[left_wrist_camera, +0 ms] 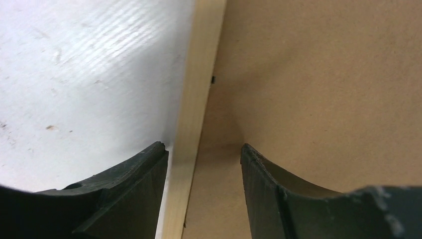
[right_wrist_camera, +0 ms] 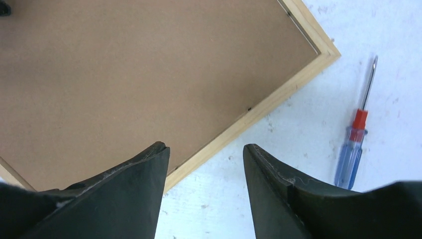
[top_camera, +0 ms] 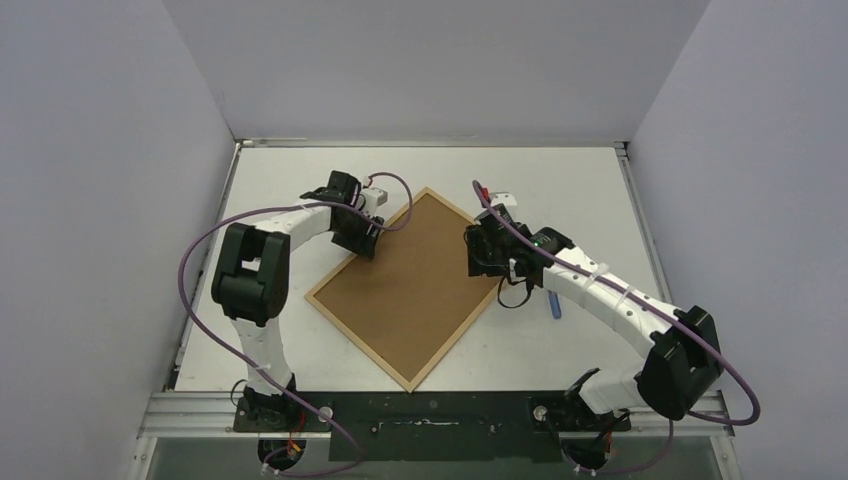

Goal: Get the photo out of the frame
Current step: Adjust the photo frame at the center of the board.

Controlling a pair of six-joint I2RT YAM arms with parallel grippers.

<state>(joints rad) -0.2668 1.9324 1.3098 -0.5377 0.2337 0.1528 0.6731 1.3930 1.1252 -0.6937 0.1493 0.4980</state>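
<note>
The light wooden frame (top_camera: 336, 274) lies face down and turned like a diamond on the white table, its brown fibreboard backing (top_camera: 412, 285) facing up. The photo is hidden under the backing. My left gripper (top_camera: 366, 242) is open and low over the frame's upper-left side; in the left wrist view its fingers straddle the moulding (left_wrist_camera: 196, 99), one over the table, one over the backing (left_wrist_camera: 318, 89). My right gripper (top_camera: 484, 258) is open above the frame's right side; in the right wrist view the moulding (right_wrist_camera: 278, 92) and backing (right_wrist_camera: 149, 74) lie below it, one finger over each side.
A screwdriver with a blue handle and red collar (right_wrist_camera: 354, 144) lies on the white table (top_camera: 560, 190) just right of the frame, beside my right arm (top_camera: 556, 305). Grey walls enclose the table on three sides.
</note>
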